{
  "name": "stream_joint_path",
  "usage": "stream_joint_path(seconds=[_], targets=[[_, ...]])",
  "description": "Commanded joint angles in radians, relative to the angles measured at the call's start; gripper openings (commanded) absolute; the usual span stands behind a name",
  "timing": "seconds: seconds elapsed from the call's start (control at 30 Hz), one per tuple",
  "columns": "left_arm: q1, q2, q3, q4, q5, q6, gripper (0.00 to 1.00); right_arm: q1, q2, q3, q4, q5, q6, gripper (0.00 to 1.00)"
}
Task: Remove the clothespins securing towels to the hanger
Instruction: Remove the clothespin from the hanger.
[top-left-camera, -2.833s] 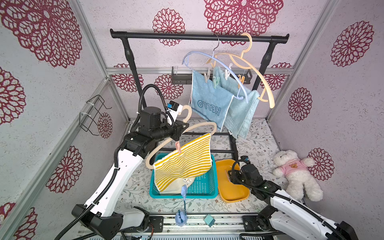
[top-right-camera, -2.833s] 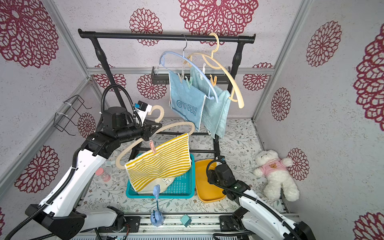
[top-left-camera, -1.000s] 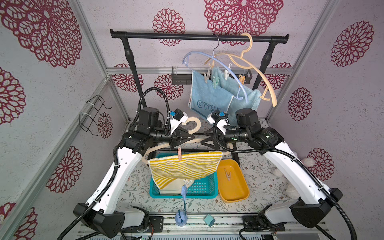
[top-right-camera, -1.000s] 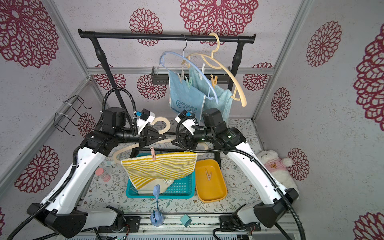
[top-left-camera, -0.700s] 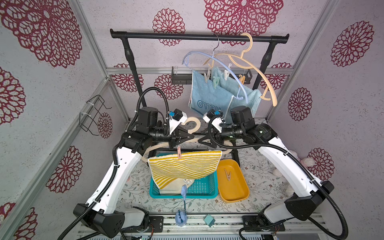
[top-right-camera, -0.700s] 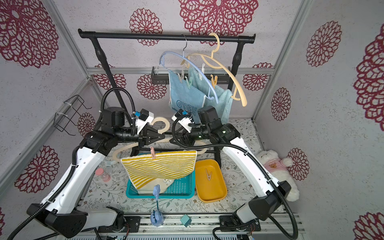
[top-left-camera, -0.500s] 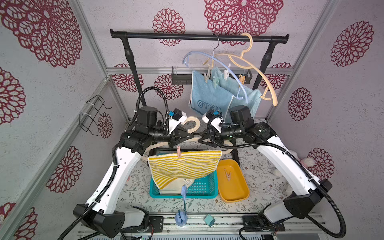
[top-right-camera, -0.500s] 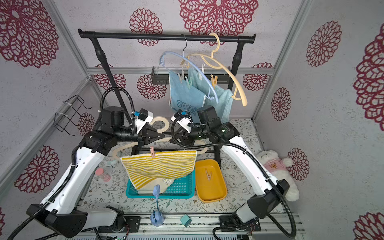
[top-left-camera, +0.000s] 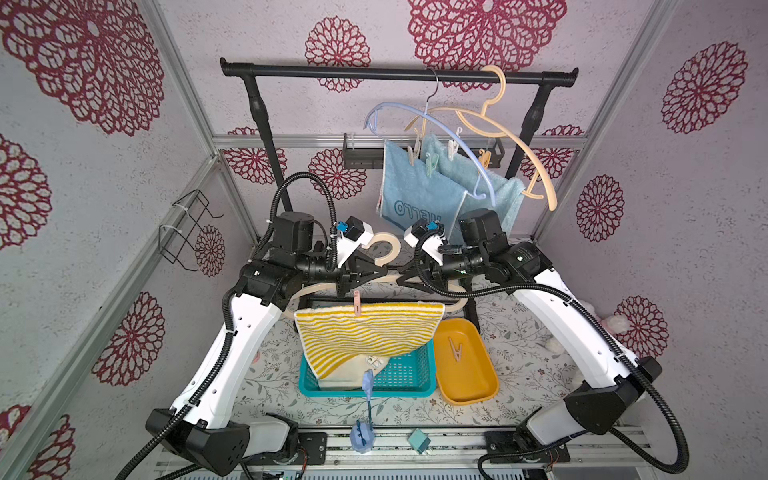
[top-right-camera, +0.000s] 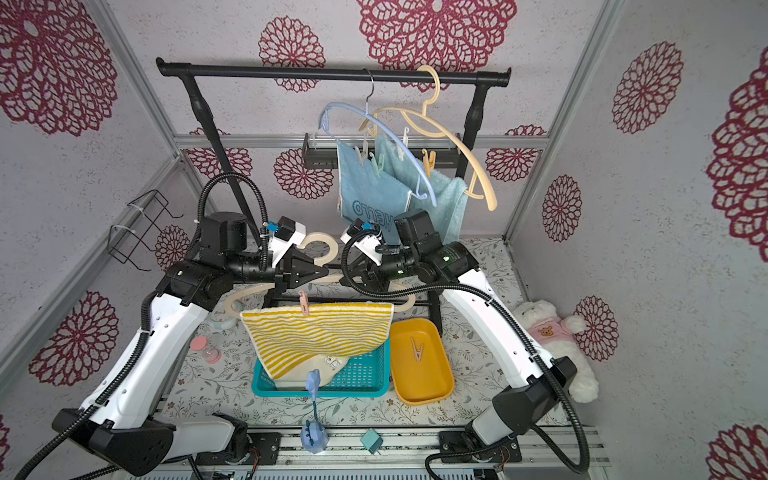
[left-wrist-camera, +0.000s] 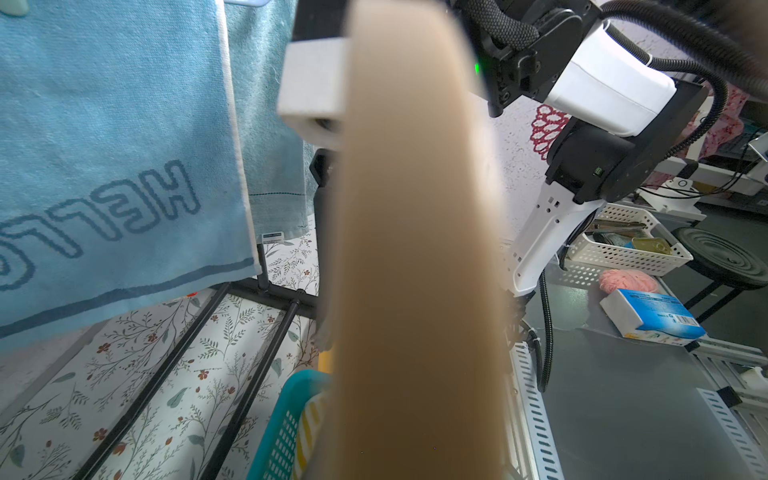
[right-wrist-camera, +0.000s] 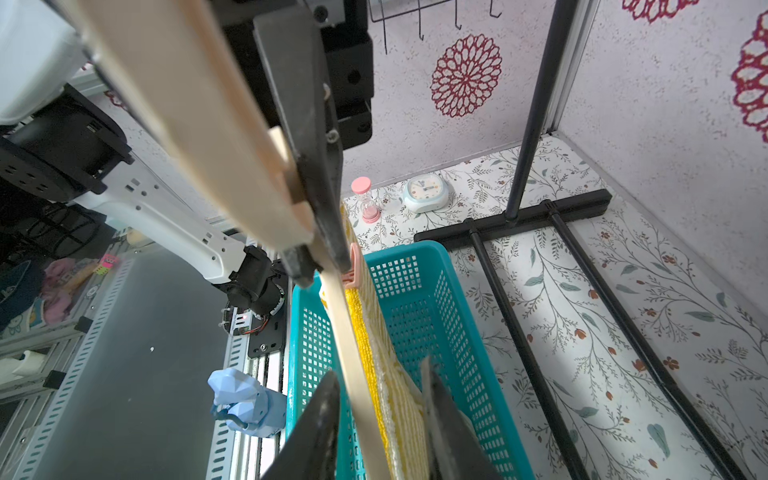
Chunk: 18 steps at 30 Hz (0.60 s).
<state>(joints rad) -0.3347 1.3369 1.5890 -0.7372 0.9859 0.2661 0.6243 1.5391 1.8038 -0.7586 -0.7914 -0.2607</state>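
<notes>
So the pink clothespin (top-left-camera: 356, 302) sits upright across the hanger (top-left-camera: 397, 250)'s bar, pinching the striped towel (top-left-camera: 365, 336)'s top edge. It's right under the left gripper (top-left-camera: 376, 272), which is clamped on the hanger's neck. The right gripper (right-wrist-camera: 378, 374) is further along that bar, jaws straddling bar and towel, and I can't tell if they've bitten yet. From there the pin lies toward the left arm, so I'd guess left does the plucking.

Black garment rack (top-left-camera: 332, 74) at back, base bars on floral mat (top-left-camera: 532, 345). Teal mesh basket (top-left-camera: 407, 392) front centre, orange-yellow tray (top-left-camera: 469, 390) just beside it, right side. White plush bear (top-right-camera: 552, 332), pink shirt, by right wall. Pink sand timer (right-wrist-camera: 365, 199) beside pale-blue clock (right-wrist-camera: 426, 193), left side. Blue faceted figurine (top-left-camera: 362, 436) and teal cube (top-left-camera: 417, 438) on front rail. Black wire rack (top-left-camera: 187, 232) on left wall.
</notes>
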Motion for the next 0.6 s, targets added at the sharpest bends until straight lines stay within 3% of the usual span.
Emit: stream_joint_path(seconds=[0.0,0.17,0.33,0.37,0.4,0.43,0.47,0.53,0.57], targets=[[0.012,0.017,0.049,0.063,0.001,0.034,0.0,0.018,0.018,0.031,-0.07,-0.048,-0.035,0.25],[0.013,0.019,0.049,0.085,-0.027,0.032,0.0,0.02,0.01,0.026,-0.066,-0.037,-0.045,0.0],[0.013,-0.005,0.018,0.164,-0.084,-0.014,0.0,0.02,-0.01,0.018,-0.033,-0.031,-0.031,0.0],[0.014,-0.012,0.01,0.182,-0.101,-0.025,0.06,0.019,-0.015,0.014,-0.025,-0.028,-0.023,0.0],[0.013,-0.019,0.005,0.193,-0.12,-0.037,0.24,0.019,-0.021,0.009,-0.015,-0.023,-0.017,0.0],[0.013,-0.029,-0.006,0.214,-0.148,-0.057,0.37,0.018,-0.027,0.002,-0.001,-0.012,-0.005,0.0],[0.013,-0.041,-0.018,0.237,-0.178,-0.076,0.43,0.018,-0.032,-0.005,0.01,-0.005,0.002,0.0],[0.014,-0.067,-0.042,0.274,-0.233,-0.098,0.74,0.016,-0.039,-0.012,0.024,0.002,0.015,0.0],[0.014,-0.085,-0.055,0.286,-0.26,-0.103,0.77,0.015,-0.04,-0.012,0.025,0.002,0.02,0.0]])
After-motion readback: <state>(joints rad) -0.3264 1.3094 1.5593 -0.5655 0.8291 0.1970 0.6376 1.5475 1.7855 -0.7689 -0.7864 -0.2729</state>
